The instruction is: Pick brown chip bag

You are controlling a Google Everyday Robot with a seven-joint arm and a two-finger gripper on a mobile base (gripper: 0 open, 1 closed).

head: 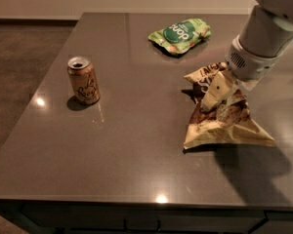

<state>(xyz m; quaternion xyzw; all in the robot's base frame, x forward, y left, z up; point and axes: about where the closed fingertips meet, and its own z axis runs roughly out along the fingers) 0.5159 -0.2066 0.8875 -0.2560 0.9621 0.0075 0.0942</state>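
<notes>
The brown chip bag (224, 123) lies crumpled on the right side of the table, with a dark middle and pale tan ends. Its middle is tented up and its lower edge rests on the table. My gripper (220, 95) comes down from the upper right on the white arm (263, 33) and sits on the bag's middle. Its pale fingers (214, 92) are closing on the crinkled foil. Part of the bag's lettering is hidden behind the gripper.
A small green bag with a round logo (179, 34) lies at the back of the grey table (136, 145). An open tan drink can (83, 80) stands upright at the left. The table's front edge runs along the bottom, and the floor drops away at the left.
</notes>
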